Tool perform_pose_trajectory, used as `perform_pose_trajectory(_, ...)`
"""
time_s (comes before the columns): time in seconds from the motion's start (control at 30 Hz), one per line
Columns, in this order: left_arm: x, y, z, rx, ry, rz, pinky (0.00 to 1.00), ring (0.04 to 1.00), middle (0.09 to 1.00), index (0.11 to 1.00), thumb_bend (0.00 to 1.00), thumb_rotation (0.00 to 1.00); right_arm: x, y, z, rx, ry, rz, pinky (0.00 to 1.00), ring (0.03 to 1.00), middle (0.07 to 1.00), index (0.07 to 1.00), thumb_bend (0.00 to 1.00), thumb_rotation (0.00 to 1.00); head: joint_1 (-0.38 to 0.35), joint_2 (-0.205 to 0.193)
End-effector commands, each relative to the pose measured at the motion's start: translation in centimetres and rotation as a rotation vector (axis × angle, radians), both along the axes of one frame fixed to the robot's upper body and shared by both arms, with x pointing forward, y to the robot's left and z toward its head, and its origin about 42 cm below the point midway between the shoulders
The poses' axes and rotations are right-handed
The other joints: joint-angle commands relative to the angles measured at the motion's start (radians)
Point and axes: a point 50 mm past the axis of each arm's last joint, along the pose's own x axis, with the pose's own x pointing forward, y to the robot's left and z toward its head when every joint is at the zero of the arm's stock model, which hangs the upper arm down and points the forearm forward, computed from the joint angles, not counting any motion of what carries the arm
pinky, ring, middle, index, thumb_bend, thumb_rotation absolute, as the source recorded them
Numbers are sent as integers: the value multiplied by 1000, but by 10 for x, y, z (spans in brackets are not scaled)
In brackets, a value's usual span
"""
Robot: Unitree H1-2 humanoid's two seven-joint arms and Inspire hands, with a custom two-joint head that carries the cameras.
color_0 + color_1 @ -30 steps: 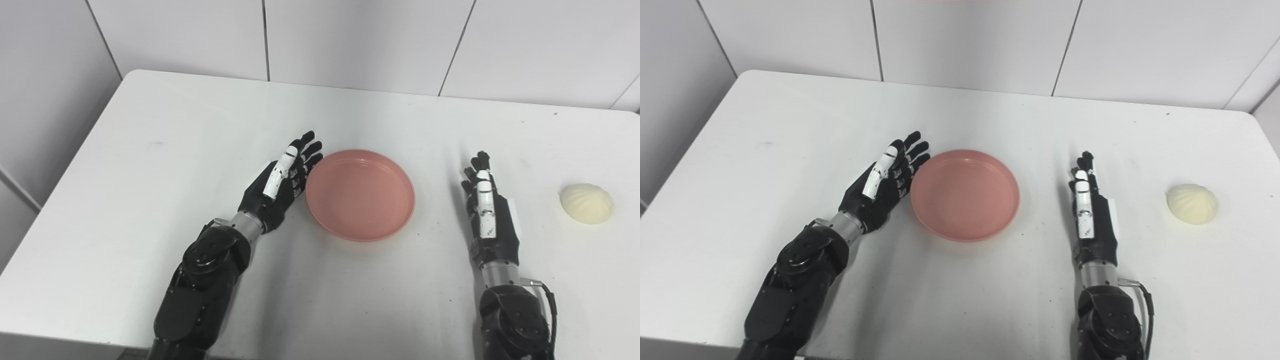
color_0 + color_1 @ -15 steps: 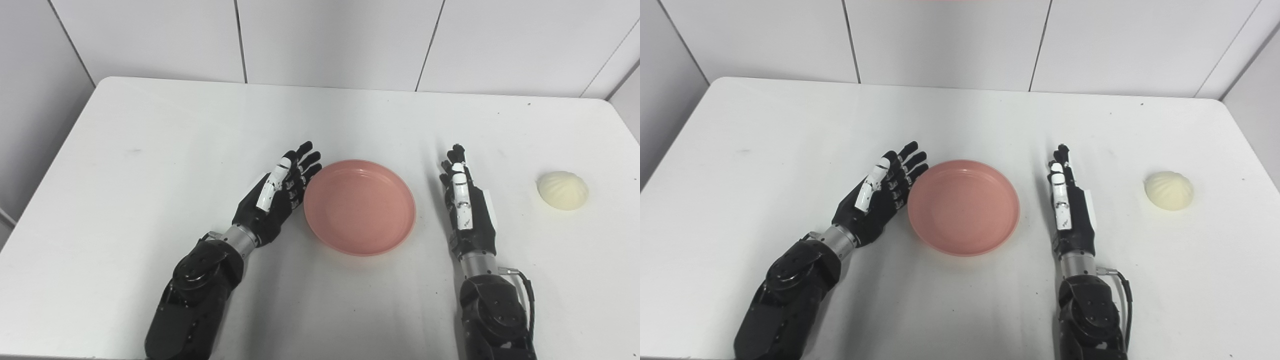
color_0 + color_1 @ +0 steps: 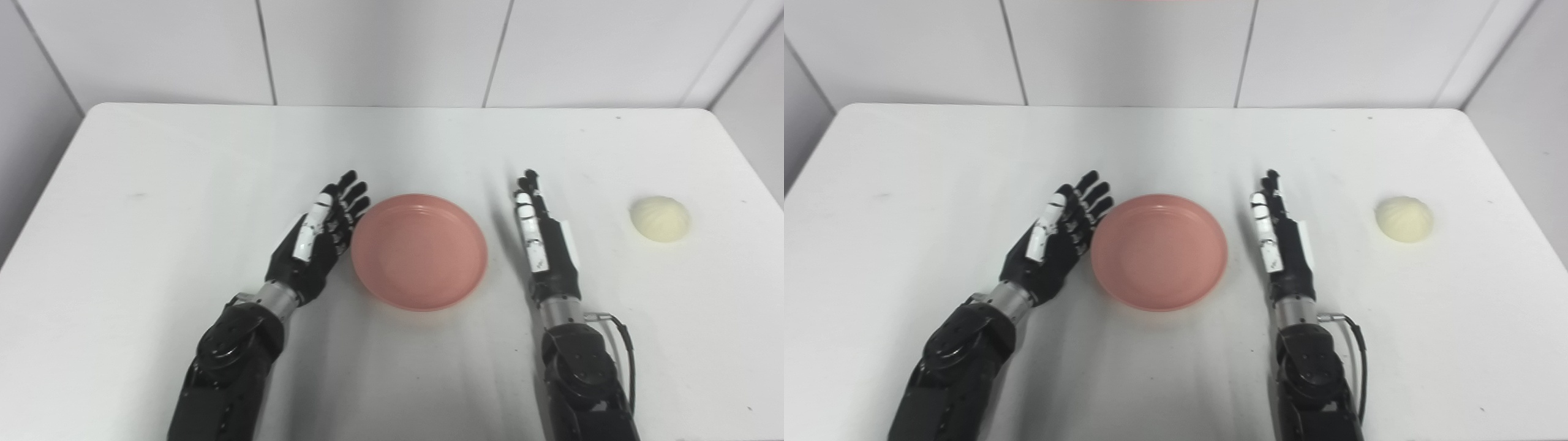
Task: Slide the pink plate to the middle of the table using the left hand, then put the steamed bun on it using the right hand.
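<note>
While unheld: plate (image 3: 419,251) touching left hand (image 3: 318,236), spread wide; bun (image 3: 660,218) well right of right hand (image 3: 545,245), flat, empty. Risk: squashing or nudging away under clumsy grasp.

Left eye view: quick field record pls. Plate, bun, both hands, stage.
pink plate: empty, near table middle
steamed bun: on the table, right of the plate, apart from both hands
left hand: open, fingertips at the plate's left rim
right hand: open, edge-on, between plate and bun, holding nothing
stage: plate seems placed; bun not yet picked up
</note>
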Motion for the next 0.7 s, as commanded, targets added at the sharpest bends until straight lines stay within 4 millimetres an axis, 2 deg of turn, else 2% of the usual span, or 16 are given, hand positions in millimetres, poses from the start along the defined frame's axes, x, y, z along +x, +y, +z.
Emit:
perform_pose_trajectory(0.0, -6, 12, -18, 28, 63, 33, 1000, 1000, 1000, 1000, 359, 1000, 15, -12, 37, -71, -176, -11, 961, 932, 961, 993, 522, 984, -17, -5)
perform_pose_trajectory(0.13, -8, 19, -21, 38, 69, 42, 1000, 1000, 1000, 1000, 352, 1000, 18, -23, 67, -235, -259, -64, 871, 882, 956, 987, 582, 959, -59, -7)
perform_pose_trajectory(0.2, -8, 22, -22, 41, 67, 42, 1000, 1000, 1000, 1000, 351, 1000, 17, -26, 81, -309, -306, -93, 754, 824, 929, 973, 542, 924, -76, -10)
perform_pose_trajectory(0.23, -8, 24, -22, 40, 64, 41, 1000, 1000, 1000, 1000, 351, 1000, 16, -28, 87, -337, -327, -102, 737, 815, 926, 971, 536, 917, -93, -13)
perform_pose_trajectory(0.33, -7, 28, -24, 35, 59, 36, 1000, 1000, 1000, 1000, 344, 1000, 15, -37, 108, -438, -390, -149, 723, 793, 902, 940, 498, 870, -110, -17)
perform_pose_trajectory(0.37, -7, 30, -25, 35, 60, 38, 1000, 997, 999, 1000, 352, 1000, 15, -40, 114, -466, -402, -164, 705, 759, 877, 933, 523, 871, -120, -20)
perform_pose_trajectory(0.53, -6, 35, -27, 22, 69, 37, 1000, 995, 998, 1000, 360, 1000, 13, -57, 141, -590, -468, -223, 667, 733, 831, 916, 576, 866, -146, -27)
perform_pose_trajectory(0.63, -5, 38, -29, 13, 68, 33, 1000, 989, 990, 1000, 372, 1000, 12, -67, 157, -667, -489, -263, 658, 741, 844, 908, 557, 781, -169, -30)
perform_pose_trajectory(0.67, -5, 40, -30, 13, 67, 33, 1000, 988, 988, 1000, 371, 1000, 12, -71, 161, -692, -488, -280, 641, 731, 822, 895, 577, 770, -175, -30)
